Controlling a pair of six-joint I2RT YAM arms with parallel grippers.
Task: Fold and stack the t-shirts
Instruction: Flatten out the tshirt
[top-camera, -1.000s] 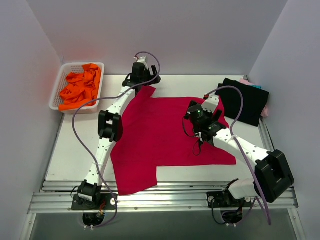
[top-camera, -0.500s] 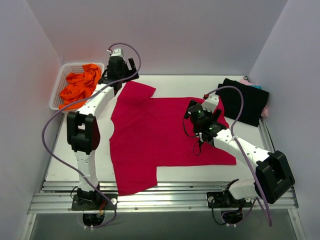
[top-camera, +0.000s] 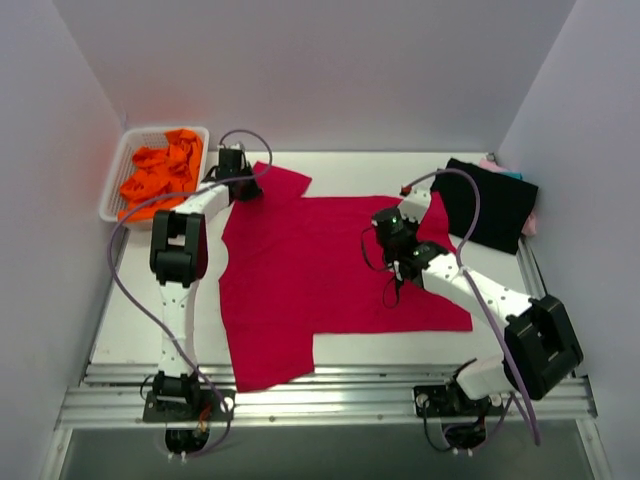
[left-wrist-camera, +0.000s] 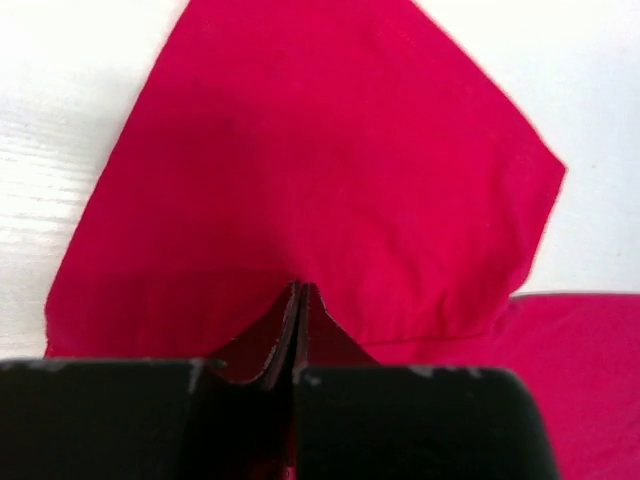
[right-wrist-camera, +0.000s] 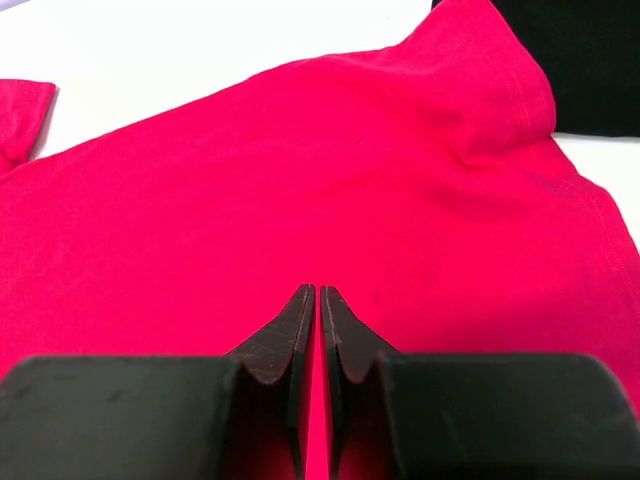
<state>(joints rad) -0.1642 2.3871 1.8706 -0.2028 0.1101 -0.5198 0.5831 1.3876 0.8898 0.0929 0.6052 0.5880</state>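
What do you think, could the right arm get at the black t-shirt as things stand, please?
Probably yes: the right gripper sits close to the black t-shirt, with only a sleeve of the red t-shirt between them. Its jaws look shut and empty, so it would have to open them first.

Bright, even light; soft shadows on the red t-shirt.

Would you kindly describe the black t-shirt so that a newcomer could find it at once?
Start at the white table and go to its far right corner, just right of the spread crimson t-shirt. The black t-shirt lies folded there, the only black cloth, with pink cloth peeking out beside it.
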